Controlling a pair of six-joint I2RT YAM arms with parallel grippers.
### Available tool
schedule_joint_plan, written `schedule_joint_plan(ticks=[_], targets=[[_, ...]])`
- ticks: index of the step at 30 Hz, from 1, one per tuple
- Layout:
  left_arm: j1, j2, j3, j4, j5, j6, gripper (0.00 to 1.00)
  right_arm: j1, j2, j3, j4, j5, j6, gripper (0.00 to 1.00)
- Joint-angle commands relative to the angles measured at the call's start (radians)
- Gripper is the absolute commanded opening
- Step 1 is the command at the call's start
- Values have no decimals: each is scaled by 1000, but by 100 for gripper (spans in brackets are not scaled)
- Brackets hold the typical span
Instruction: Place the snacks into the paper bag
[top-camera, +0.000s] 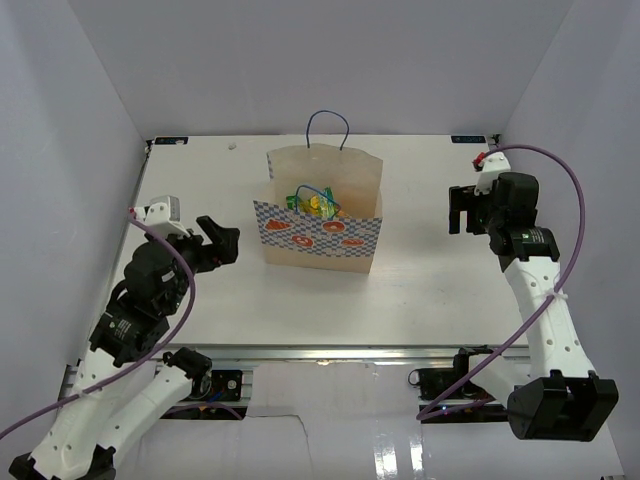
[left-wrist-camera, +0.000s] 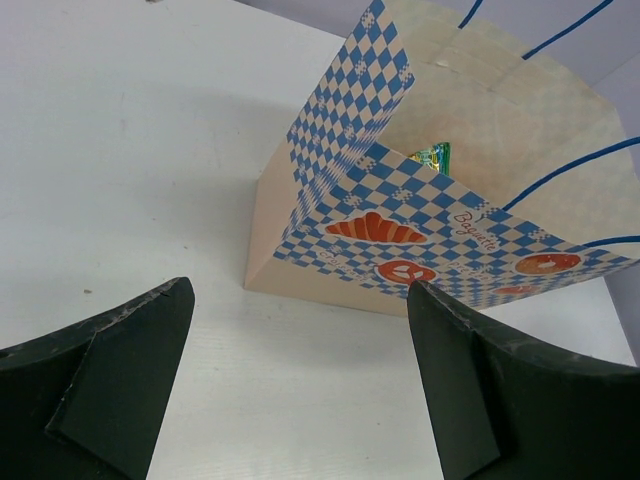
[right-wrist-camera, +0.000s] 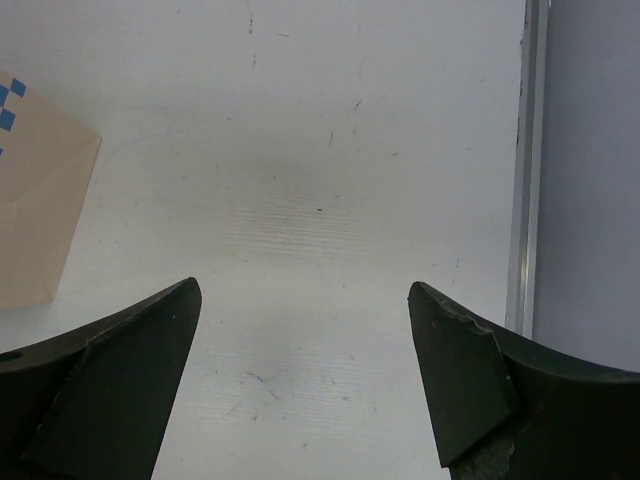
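The tan paper bag (top-camera: 322, 238) with a blue-white checkered band stands upright and open mid-table. Shiny green and yellow snacks (top-camera: 315, 200) lie inside it. In the left wrist view the bag (left-wrist-camera: 420, 215) is ahead and a green snack (left-wrist-camera: 432, 158) peeks over its rim. My left gripper (top-camera: 224, 240) is open and empty, just left of the bag; its fingers (left-wrist-camera: 120, 380) frame bare table. My right gripper (top-camera: 459, 210) is open and empty, well right of the bag. In the right wrist view a bag corner (right-wrist-camera: 40, 200) shows at the left edge.
White walls enclose the table on the left, back and right. A metal rail (right-wrist-camera: 522, 170) runs along the right table edge. A small speck (top-camera: 232, 146) lies at the back left. The arm bases and purple cables sit at the near edge.
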Motion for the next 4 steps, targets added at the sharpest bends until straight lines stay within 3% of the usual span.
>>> schedule_joint_plan(ticks=[1, 4], targets=[[-2, -32, -12, -12, 14, -13, 98, 1, -10, 49, 35, -9, -21, 90], [-2, -58, -27, -12, 15, -28, 98, 1, -12, 58, 48, -49, -20, 90]])
